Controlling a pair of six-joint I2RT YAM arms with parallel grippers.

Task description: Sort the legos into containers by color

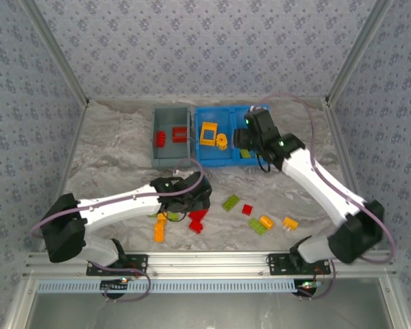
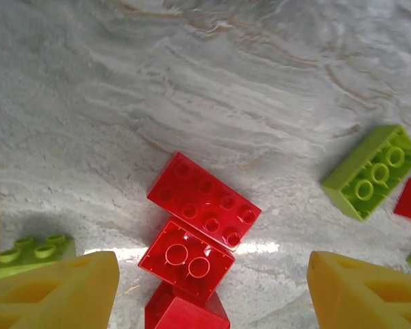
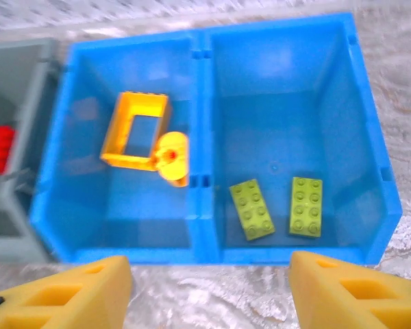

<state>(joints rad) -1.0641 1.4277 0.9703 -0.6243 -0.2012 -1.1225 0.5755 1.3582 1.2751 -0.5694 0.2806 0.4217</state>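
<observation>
Overhead, red bricks (image 1: 170,136) in gray bin (image 1: 172,156), right wrist, two lime bricks (image 3: 252,209)

Glossy plastic legos (image 2: 204,199) rest on a smooth table (image 2: 226,82).

You'll find no readable text, label, brand or number on the legos (image 2: 204,205), the gray bin (image 1: 171,118) or the blue bin (image 3: 274,82).

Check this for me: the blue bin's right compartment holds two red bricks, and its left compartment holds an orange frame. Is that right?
Not quite. The two bricks in the right compartment of the blue bin are lime green, not red, as the right wrist view shows. The left compartment does hold an orange frame.
</observation>
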